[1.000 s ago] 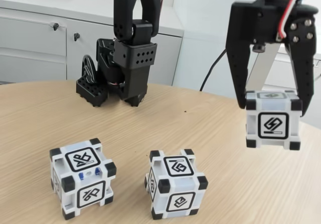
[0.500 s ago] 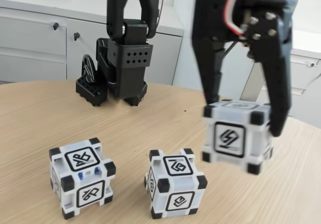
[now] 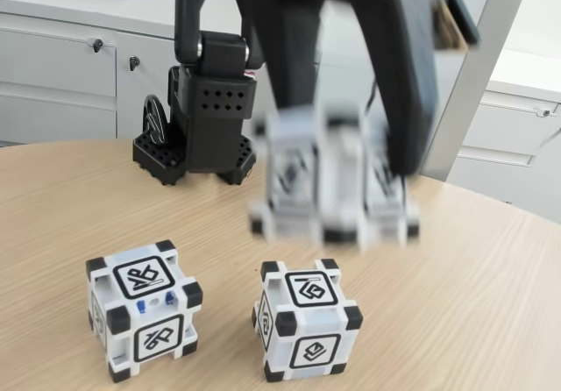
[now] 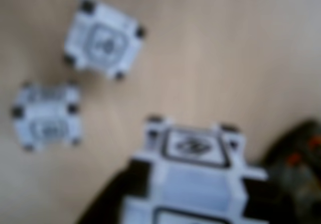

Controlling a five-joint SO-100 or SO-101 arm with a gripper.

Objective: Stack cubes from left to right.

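We see no readable words, only black-framed square glyphs on the cube faces. The gripper [image 3: 337, 159], motion-blurred in the fixed view, is clamped on a held cube [image 3: 329, 185] lifted off the wooden table [image 3: 491, 303]. Below the gripper sits the middle cube [image 3: 307, 319]; to its lower left in that view rests the blue-dotted cube [image 3: 143, 309], both apart.
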